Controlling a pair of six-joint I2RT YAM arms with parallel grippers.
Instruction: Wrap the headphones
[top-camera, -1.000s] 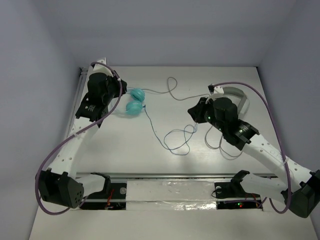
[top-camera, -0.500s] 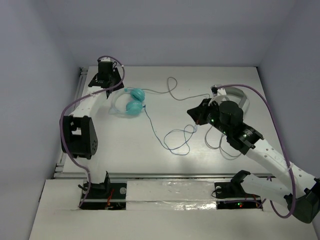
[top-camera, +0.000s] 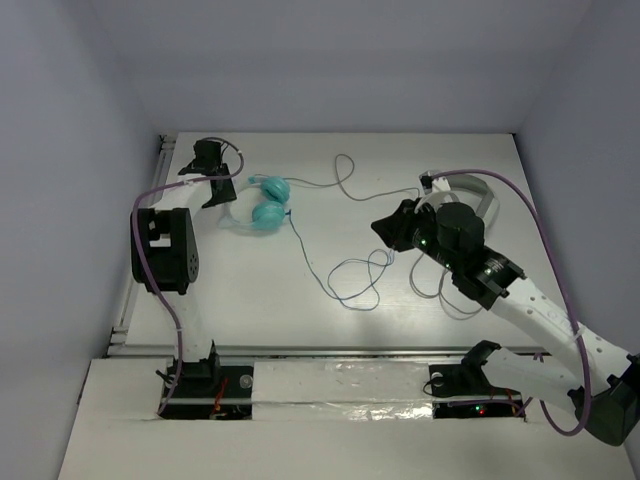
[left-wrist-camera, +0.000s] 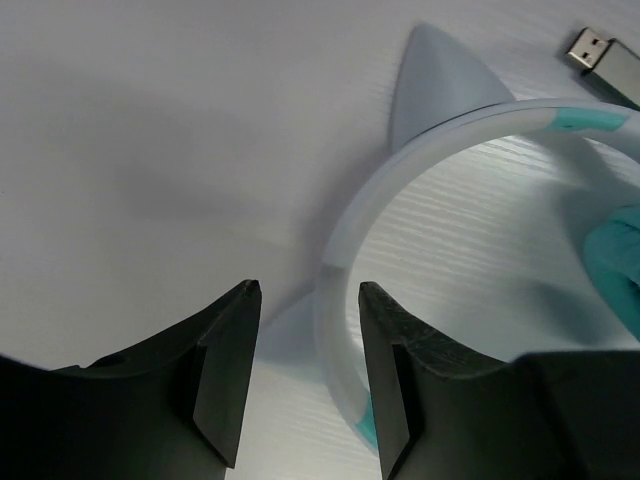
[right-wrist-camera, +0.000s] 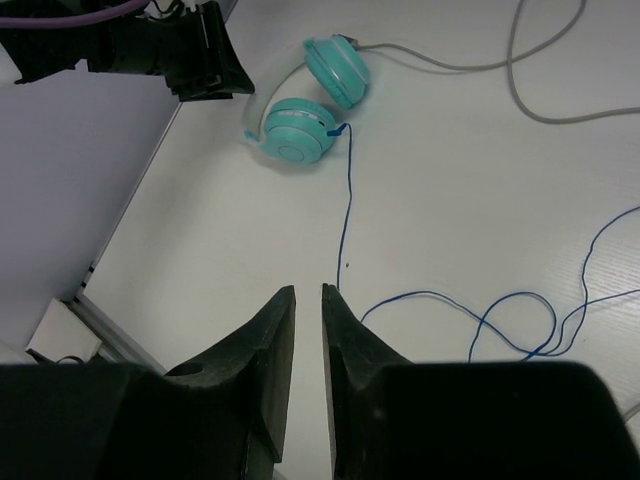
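Two grippers empty, left gripper (left-wrist-camera: 305, 295) part-open just beside headphones (left-wrist-camera: 335, 330), right gripper (right-wrist-camera: 308, 292) barely parted, well apart.

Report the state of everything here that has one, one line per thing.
Teal over-ear headphones with white headband: lying down, cable not wrapped.
Thin dark blue cable: loose, sprawled in loops.
Grey-white headphones: lying down, partly hidden by the right arm.
Pale grey cable: loose, uncoiled.
Left hand: open, the headband between its fingers, not clamped.
Right hand: narrowly open, empty.
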